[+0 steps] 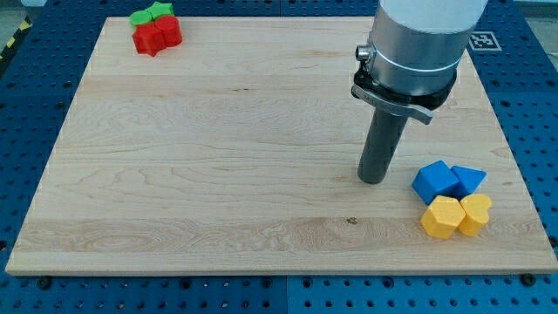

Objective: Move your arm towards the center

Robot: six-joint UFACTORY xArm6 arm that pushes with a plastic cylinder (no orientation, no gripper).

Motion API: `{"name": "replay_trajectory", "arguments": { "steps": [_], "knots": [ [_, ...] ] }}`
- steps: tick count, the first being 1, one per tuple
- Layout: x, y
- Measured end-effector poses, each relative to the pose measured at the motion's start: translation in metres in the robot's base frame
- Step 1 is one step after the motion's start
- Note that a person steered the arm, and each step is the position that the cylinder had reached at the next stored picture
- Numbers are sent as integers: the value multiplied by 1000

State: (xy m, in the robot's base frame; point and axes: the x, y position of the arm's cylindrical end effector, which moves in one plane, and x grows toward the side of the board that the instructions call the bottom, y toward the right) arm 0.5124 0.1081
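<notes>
My tip (373, 180) rests on the wooden board (218, 174), right of the board's middle. Just to its right lies a cluster of blocks: a blue cube (435, 181), a blue triangular block (468, 180), a yellow hexagonal block (441, 217) and a yellow heart-shaped block (476, 214). The tip stands a short gap left of the blue cube, not touching it. At the view's top left corner of the board sit a green star-shaped block (152, 14) and two red blocks (157, 36) pressed together.
The arm's grey cylindrical body (417, 44) hangs over the board's upper right part. A blue perforated table (35, 105) surrounds the board. A fiducial marker (482, 40) lies by the board's top right corner.
</notes>
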Motion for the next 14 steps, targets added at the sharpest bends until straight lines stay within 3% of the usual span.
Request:
{"name": "replay_trajectory", "arguments": {
  "steps": [4,6,14],
  "knots": [
    [-6,-1],
    [-13,-46],
    [-25,-124]
  ]
}}
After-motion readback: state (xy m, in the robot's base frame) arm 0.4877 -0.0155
